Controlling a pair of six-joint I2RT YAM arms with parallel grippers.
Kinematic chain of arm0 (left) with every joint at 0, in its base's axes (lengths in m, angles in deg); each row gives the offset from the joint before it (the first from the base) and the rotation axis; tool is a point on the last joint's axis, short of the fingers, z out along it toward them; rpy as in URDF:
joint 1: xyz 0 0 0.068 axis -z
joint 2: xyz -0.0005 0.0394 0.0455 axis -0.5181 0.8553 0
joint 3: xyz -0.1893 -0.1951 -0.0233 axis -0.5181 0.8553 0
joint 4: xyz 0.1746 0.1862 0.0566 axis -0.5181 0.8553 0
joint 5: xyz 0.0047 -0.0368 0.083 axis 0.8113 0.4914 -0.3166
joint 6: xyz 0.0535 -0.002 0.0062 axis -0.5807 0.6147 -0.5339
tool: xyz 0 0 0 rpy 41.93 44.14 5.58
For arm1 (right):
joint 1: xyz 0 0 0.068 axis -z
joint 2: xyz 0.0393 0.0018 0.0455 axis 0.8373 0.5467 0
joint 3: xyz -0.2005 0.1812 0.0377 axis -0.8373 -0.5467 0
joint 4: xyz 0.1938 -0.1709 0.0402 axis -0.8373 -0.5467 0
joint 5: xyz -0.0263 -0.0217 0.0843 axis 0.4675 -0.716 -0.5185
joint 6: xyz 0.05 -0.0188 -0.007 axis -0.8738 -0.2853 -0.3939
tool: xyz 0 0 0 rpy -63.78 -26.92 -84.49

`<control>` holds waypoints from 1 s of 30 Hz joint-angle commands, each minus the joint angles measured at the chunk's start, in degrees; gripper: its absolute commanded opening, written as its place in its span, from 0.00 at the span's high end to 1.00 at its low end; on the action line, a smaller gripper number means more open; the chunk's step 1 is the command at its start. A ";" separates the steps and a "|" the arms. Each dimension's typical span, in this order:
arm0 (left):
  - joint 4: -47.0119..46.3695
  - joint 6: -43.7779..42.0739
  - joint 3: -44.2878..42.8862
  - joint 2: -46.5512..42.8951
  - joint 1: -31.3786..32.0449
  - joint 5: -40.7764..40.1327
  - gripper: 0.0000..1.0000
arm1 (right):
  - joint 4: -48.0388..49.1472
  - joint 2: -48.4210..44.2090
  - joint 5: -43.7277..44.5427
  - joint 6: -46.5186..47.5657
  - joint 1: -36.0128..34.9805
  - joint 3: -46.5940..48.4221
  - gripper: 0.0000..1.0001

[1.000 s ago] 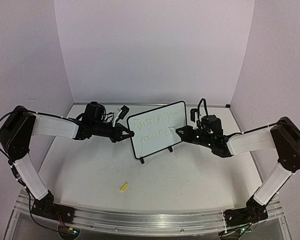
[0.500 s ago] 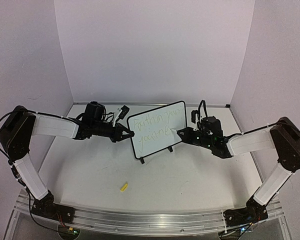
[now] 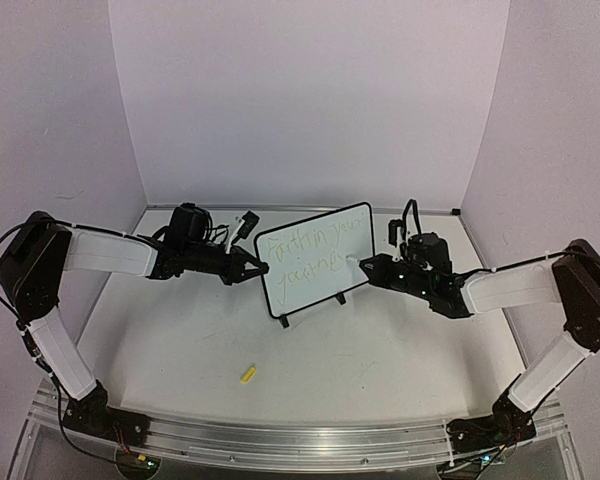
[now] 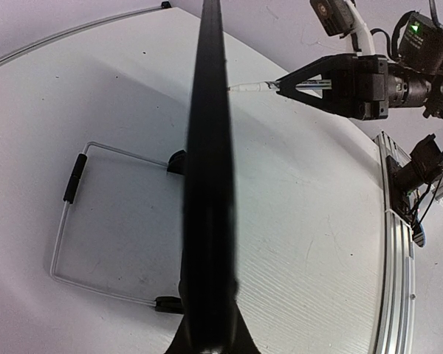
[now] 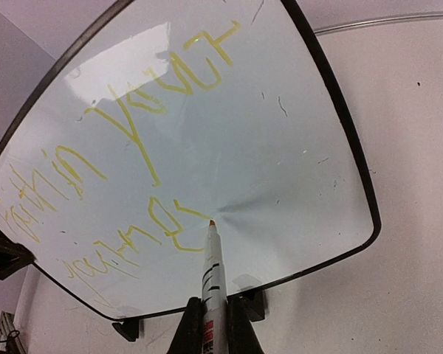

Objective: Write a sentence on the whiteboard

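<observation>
Your right gripper point(image 3: 364, 264) is clamped on the marker point(image 5: 213, 269), tip against the whiteboard point(image 3: 320, 284) at the end of the sentence point(image 3: 313, 252); left gripper point(image 3: 255, 268) pinches the whiteboard's opposite edge, I'd guess bracing it against pen pressure.

The whiteboard point(image 3: 313, 262) stands on the surface point(image 3: 380, 350) between the left end effector point(image 3: 258, 268), at its left edge, and the right end effector point(image 3: 365, 264), whose marker point(image 5: 211, 265) touches its front. A small cap point(image 3: 247, 375) lies nearer the arm bases.
</observation>
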 commanded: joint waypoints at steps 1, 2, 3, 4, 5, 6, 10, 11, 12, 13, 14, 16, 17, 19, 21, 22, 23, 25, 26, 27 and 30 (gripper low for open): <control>1.26 -0.30 -2.17 0.38 0.60 1.32 1.00 | -0.15 -3.81 1.30 1.56 0.20 0.56 1.00; 1.26 -0.34 -2.17 0.37 0.60 1.28 1.00 | -0.30 -3.86 1.31 1.79 0.20 0.82 1.00; 1.26 -0.35 -2.10 0.38 0.60 1.26 1.00 | -0.56 -3.78 1.34 2.20 0.20 1.33 1.00; 1.26 -0.37 -2.13 0.39 0.61 1.26 1.00 | -0.92 -3.55 1.46 2.54 0.19 1.81 1.00; 1.26 -0.38 -2.12 0.38 0.64 1.24 1.00 | -1.28 -3.25 1.46 2.87 0.15 2.29 1.00; 1.26 -0.34 -2.13 0.37 0.61 1.24 1.00 | -1.42 -2.87 1.51 3.10 0.16 2.71 1.00; 1.26 -0.40 -2.13 0.39 0.63 1.24 1.00 | -1.42 -1.31 1.88 3.50 0.19 4.02 1.00; 1.25 -0.41 -2.12 0.33 0.65 1.24 1.00 | -1.39 -0.98 1.85 3.57 0.19 4.28 1.00; 1.26 -0.38 -2.12 0.30 0.67 1.24 1.00 | -1.39 -0.67 1.81 3.68 0.20 4.50 1.00; 1.29 -0.38 -2.14 0.29 0.66 1.26 1.00 | -1.41 -0.36 1.77 3.82 0.18 4.79 1.00; 1.28 -0.38 -2.11 0.29 0.67 1.29 1.00 | -1.42 -0.07 1.74 3.93 0.16 5.05 1.00; 1.35 -0.40 -2.14 0.32 0.67 1.28 1.00 | -1.40 0.49 1.80 4.11 0.19 5.47 1.00; 1.35 -0.46 -2.16 0.28 0.68 1.26 1.00 | -1.43 0.71 1.77 4.17 0.20 5.63 1.00; 1.35 -0.46 -2.14 0.22 0.69 1.24 1.00 | -1.48 1.24 1.77 4.23 0.19 5.90 1.00; 1.33 -0.46 -2.14 0.21 0.69 1.26 1.00 | -1.48 1.68 1.90 4.20 0.20 6.00 1.00; 1.34 -0.46 -2.20 0.24 0.69 1.24 1.00 | -1.49 1.89 1.92 4.15 0.20 6.01 1.00; 1.34 -0.46 -2.18 0.22 0.71 1.28 1.00 | -1.47 2.06 2.00 4.17 0.16 5.91 1.00; 1.35 -0.46 -2.16 0.20 0.68 1.28 1.00 | -1.50 2.29 2.18 4.15 0.17 5.65 1.00; 1.35 -0.46 -2.14 0.20 0.68 1.27 1.00 | -1.46 2.38 2.22 4.14 0.15 5.50 1.00; 1.35 -0.46 -2.15 0.20 0.72 1.27 1.00 | -1.49 2.44 2.28 4.13 0.20 5.31 1.00; 1.35 -0.46 -2.19 0.25 0.69 1.27 1.00 | -1.42 2.46 2.22 3.86 0.18 4.70 1.00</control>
